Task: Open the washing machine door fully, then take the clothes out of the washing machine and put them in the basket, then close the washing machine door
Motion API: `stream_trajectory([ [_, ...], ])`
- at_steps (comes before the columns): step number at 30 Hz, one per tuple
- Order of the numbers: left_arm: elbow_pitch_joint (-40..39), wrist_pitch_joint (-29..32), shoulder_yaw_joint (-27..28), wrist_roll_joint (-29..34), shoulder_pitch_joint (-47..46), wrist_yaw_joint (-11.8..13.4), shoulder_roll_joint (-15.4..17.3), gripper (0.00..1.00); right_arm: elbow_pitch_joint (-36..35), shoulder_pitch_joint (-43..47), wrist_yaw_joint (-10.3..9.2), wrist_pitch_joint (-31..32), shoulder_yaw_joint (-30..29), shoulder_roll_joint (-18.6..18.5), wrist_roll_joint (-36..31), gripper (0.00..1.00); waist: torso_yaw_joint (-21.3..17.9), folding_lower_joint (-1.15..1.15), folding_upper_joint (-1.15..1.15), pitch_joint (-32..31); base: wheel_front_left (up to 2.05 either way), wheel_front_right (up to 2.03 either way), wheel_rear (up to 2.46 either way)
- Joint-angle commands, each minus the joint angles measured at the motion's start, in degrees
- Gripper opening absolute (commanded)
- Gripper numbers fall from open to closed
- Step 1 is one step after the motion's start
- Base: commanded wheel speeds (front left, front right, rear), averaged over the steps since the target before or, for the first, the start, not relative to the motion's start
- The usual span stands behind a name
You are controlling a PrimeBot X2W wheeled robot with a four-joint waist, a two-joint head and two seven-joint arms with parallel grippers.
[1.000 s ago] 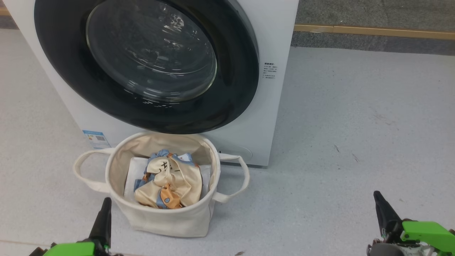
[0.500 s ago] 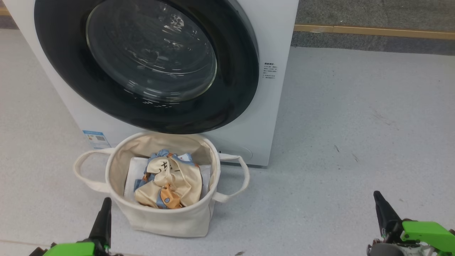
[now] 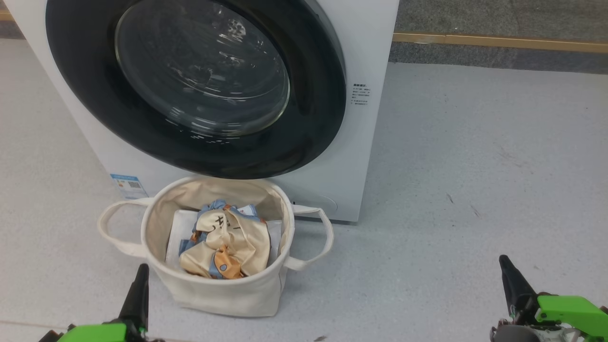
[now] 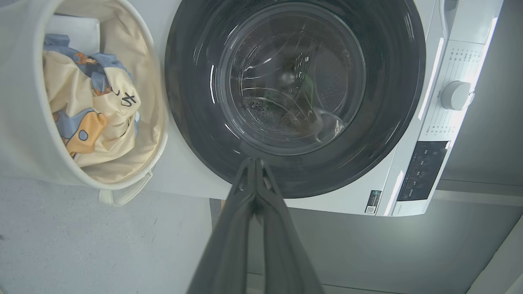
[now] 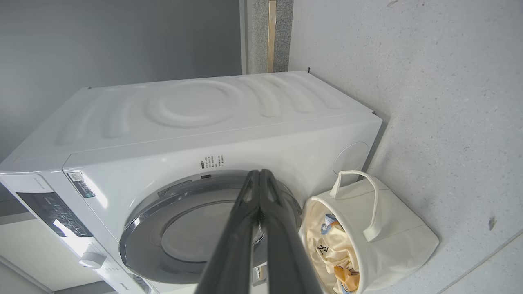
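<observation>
1. From the head camera I see the white washing machine (image 3: 370, 142) standing on a pale speckled floor (image 3: 475, 190), taking up the frame from 10 to 1 o'clock.
2. The washing machine door (image 3: 313, 142), round with a glossy black rim and bulging clear glass, lies flat against the machine's front, closed.
3. The basket (image 3: 228, 297), a cream canvas tub with two loop handles, stands on the floor at 6 o'clock from the door, just in front of the machine.
4. The clothes (image 3: 228, 242) lie bunched inside the basket: a cream piece with dark writing on top and light blue with orange showing around it. They rest on a folded white pad (image 3: 176, 228).
5. A small blue sticker (image 3: 127, 185) sits on the machine's front at 10 o'clock from the basket.
6. My left end effector (image 3: 141, 273) is at 7 o'clock in the frame, near the basket's wall, fingers pressed together and holding nothing.
7. My right end effector (image 3: 504, 263) is at 4 o'clock, well apart from the basket, fingers also pressed together and empty.
</observation>
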Motion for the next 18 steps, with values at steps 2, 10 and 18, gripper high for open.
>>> stream_trajectory([
  [2,-2.1,0.5,1.9,-0.2,-2.6,-0.4,0.3,0.00,-2.1,-2.9,0.00,0.4,1.1,-0.4,0.3,0.00,0.0,0.00,0.00,0.0,0.00,0.00,0.00],
  [10,-2.1,0.5,1.9,-0.2,-2.6,-0.4,0.3,0.00,-2.1,-2.9,0.00,0.4,1.1,-0.4,0.3,0.00,0.0,0.00,0.00,0.0,0.00,0.00,0.00],
  [18,-2.1,0.5,1.9,-0.2,-2.6,-0.4,0.3,0.00,-2.1,-2.9,0.00,0.4,1.1,-0.4,0.3,0.00,0.0,0.00,0.00,0.0,0.00,0.00,0.00],
])
